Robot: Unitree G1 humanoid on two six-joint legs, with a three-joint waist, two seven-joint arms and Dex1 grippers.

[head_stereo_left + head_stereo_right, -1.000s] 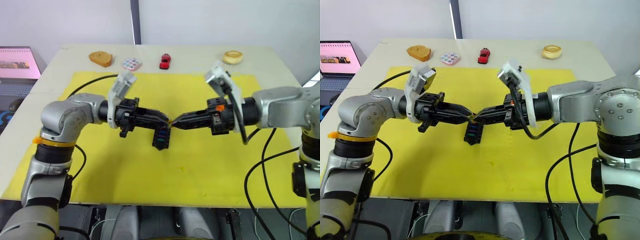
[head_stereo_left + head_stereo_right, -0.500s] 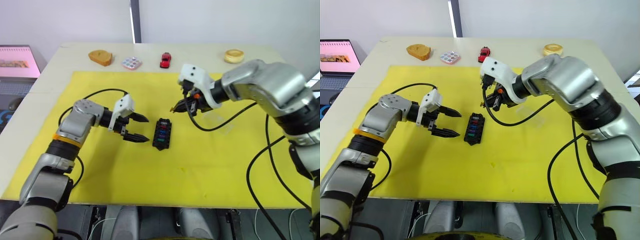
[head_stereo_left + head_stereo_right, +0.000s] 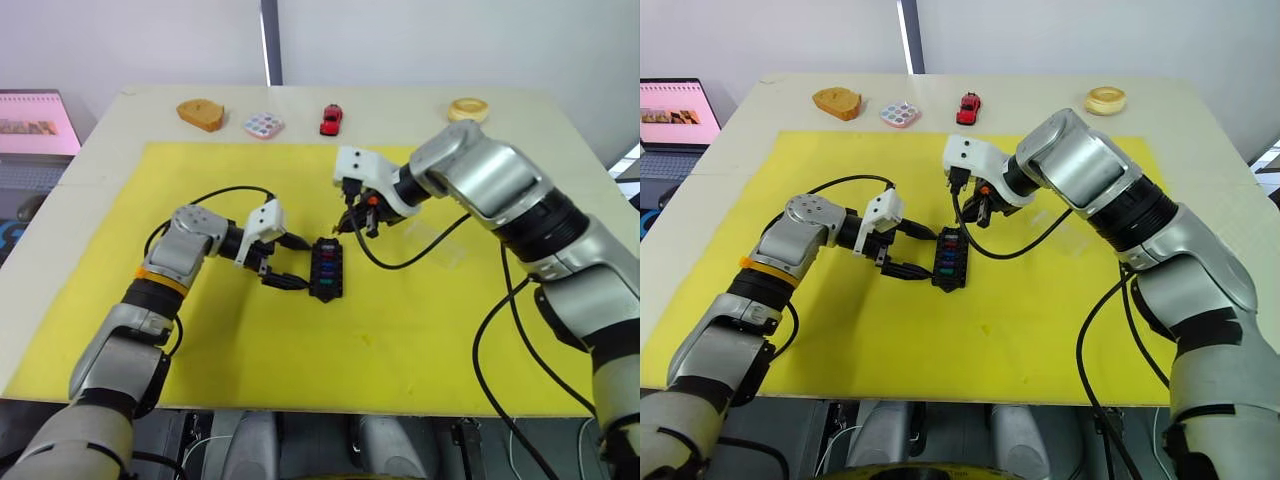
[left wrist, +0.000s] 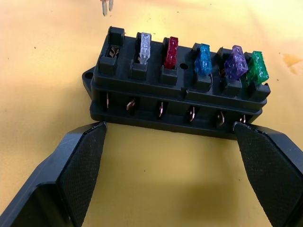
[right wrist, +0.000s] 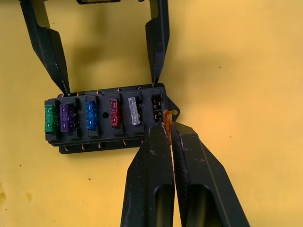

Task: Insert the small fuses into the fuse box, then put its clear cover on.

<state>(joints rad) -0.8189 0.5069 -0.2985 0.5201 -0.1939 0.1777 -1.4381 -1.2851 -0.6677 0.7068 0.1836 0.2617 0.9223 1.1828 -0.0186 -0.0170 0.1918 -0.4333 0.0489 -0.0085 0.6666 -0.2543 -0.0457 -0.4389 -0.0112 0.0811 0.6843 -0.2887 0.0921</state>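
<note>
The black fuse box (image 3: 325, 268) lies on the yellow mat (image 3: 420, 330). Green (image 4: 256, 67), purple (image 4: 235, 61), teal (image 4: 203, 59), red (image 4: 171, 52) and grey (image 4: 144, 47) small fuses stand in one row of it, and the end slot (image 4: 111, 47) is empty. My left gripper (image 3: 298, 263) is open, one finger at each end of the box's long side. My right gripper (image 5: 169, 130) is shut on the amber fuse (image 5: 167, 124), held just over the box's end by the empty slot. The clear cover (image 3: 437, 243) lies on the mat to the right.
Along the table's far edge sit a wooden piece (image 3: 201, 115), a pastel-dotted white tile (image 3: 263, 126), a red toy car (image 3: 330, 120) and a tan ring (image 3: 467, 110). A laptop (image 3: 35, 125) stands off the table's left. Arm cables trail over the mat.
The grippers were tip to tip, raised above the box. The left one opened, dropped to the mat and now brackets the box. The right one brought the amber fuse down to the box's end.
</note>
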